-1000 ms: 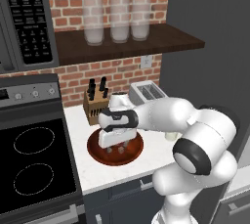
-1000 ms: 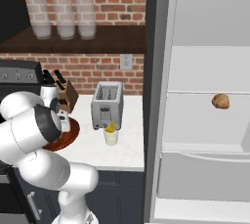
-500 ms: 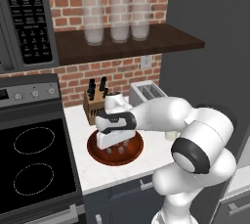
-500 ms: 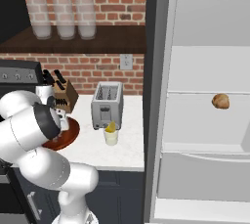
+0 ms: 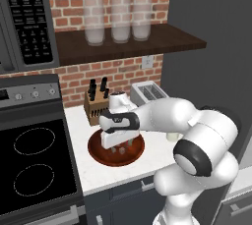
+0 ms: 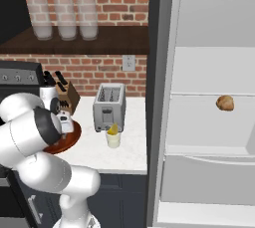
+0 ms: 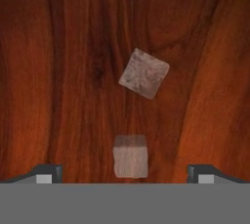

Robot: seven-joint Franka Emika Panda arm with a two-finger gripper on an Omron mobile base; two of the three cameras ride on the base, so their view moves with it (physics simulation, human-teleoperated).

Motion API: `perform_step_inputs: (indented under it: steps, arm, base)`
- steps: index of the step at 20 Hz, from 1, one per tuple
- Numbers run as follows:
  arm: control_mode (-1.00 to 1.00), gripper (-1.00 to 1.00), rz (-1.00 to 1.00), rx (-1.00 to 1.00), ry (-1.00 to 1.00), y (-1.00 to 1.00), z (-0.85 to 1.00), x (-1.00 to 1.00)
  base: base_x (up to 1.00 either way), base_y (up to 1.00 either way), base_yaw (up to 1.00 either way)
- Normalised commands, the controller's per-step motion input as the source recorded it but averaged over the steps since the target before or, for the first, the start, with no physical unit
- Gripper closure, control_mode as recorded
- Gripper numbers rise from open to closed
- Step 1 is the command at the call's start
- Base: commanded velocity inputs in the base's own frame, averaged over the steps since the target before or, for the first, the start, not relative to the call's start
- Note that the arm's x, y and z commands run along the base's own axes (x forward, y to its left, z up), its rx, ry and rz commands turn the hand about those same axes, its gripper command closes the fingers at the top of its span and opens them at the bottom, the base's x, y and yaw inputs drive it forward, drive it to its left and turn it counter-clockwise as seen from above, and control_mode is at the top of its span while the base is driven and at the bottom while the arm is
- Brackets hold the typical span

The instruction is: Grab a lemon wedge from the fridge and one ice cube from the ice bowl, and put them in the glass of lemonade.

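Observation:
The ice bowl [image 5: 98,154] is a wide reddish-brown wooden dish on the white counter, also seen as ice bowl [image 6: 69,140]. My gripper [image 5: 118,144] hangs straight down inside it, open, holding nothing. In the hand view my gripper [image 7: 126,173] straddles one pale ice cube [image 7: 130,156], with wide gaps to each fingertip [image 7: 47,172]. A second ice cube [image 7: 144,73] lies farther ahead, turned diagonally. The glass of lemonade [image 6: 113,139] stands in front of the toaster, with the yellow lemon wedge [image 6: 113,129] at its top. The fridge [image 6: 209,67] stands open at the right.
A knife block [image 5: 94,106] sits just behind the bowl and a toaster [image 6: 109,106] to its right. The stove [image 5: 34,162] borders the counter on the left. A brown roundish lump [image 6: 225,103] rests on a fridge shelf. Tall frosted jars [image 5: 113,20] stand on the upper shelf.
The hand has shifted and turned a little in the bowl. The jaws stay wide apart and nothing else has moved.

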Motion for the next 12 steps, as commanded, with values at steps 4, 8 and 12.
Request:
perform_step_inputs:
  steps: [4, 8, 12]
  arm:
    - [-1.00, -1.00, 0.00, 0.00, 0.00, -0.03, 0.00, 0.00]
    - [-1.00, -1.00, 0.00, 0.00, -0.01, 0.00, 0.00, 0.00]
    - [-1.00, -1.00, 0.00, 0.00, -0.02, 0.00, 0.00, 0.00]
  base:
    - [0.00, 0.00, 0.00]
    - [0.00, 0.00, 0.00]
    - [0.00, 0.00, 0.00]
